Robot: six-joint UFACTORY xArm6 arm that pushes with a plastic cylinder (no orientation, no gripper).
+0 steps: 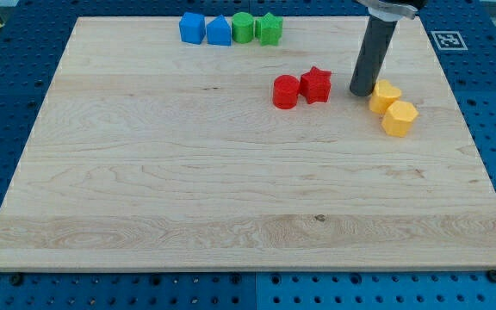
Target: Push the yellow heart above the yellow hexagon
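The yellow heart (384,95) lies at the view's right on the wooden board (188,189). It touches the yellow hexagon (399,118), which sits just below and to its right. My tip (361,92) rests on the board right at the heart's left side, between the heart and the red star (316,84). The dark rod rises from the tip toward the view's top.
A red cylinder (286,91) touches the red star's left side. Along the view's top edge stand in a row a blue block (192,27), a blue triangular block (219,31), a green cylinder (243,27) and a green star-like block (269,28).
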